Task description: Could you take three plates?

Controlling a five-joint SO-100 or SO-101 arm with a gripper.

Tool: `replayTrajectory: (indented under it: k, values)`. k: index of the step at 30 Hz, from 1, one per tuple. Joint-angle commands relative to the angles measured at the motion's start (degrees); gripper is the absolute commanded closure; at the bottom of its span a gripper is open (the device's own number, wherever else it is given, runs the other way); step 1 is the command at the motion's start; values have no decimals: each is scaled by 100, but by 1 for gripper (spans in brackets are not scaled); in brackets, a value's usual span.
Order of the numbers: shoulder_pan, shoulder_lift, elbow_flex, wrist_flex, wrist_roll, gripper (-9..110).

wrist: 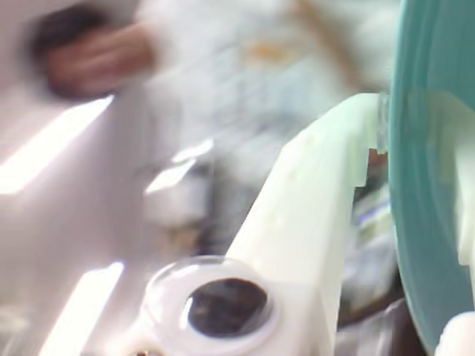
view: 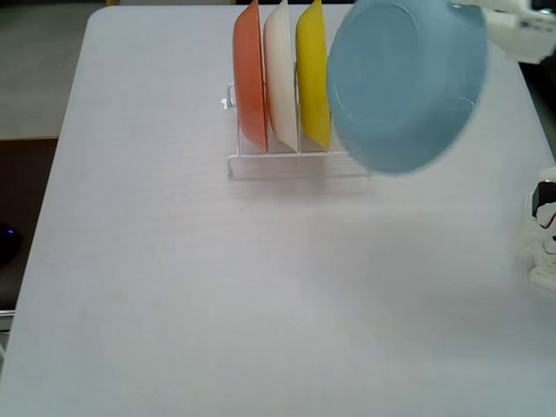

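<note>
A grey-blue plate (view: 404, 82) hangs tilted in the air at the upper right of the fixed view, in front of the rack's right end. My gripper (view: 473, 12) is shut on its upper right rim. In the blurred wrist view the same plate (wrist: 430, 185) fills the right edge, with my gripper (wrist: 386, 141) clamped on its rim and a white finger (wrist: 312, 208) beside it. A yellow plate (view: 311, 78) and a cream-white plate (view: 280, 78) stand upright in the white wire rack (view: 295, 158).
An orange plate (view: 249, 78) stands at the rack's left end. The rack sits at the far middle of the pale table (view: 261, 287). The arm's white base (view: 543, 234) is at the right edge. The wrist view background is smeared by motion.
</note>
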Motion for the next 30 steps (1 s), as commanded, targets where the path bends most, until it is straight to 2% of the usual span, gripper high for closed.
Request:
replayTrajectory:
  k: [1,6,20,30]
  values:
    - [-413,492,193,-229,554,102]
    - [-914,439,545,-668,984,102]
    - [-2153,-949,756,-3410,-202,102]
    - [-2347,-1459,756,-4298,-343,102]
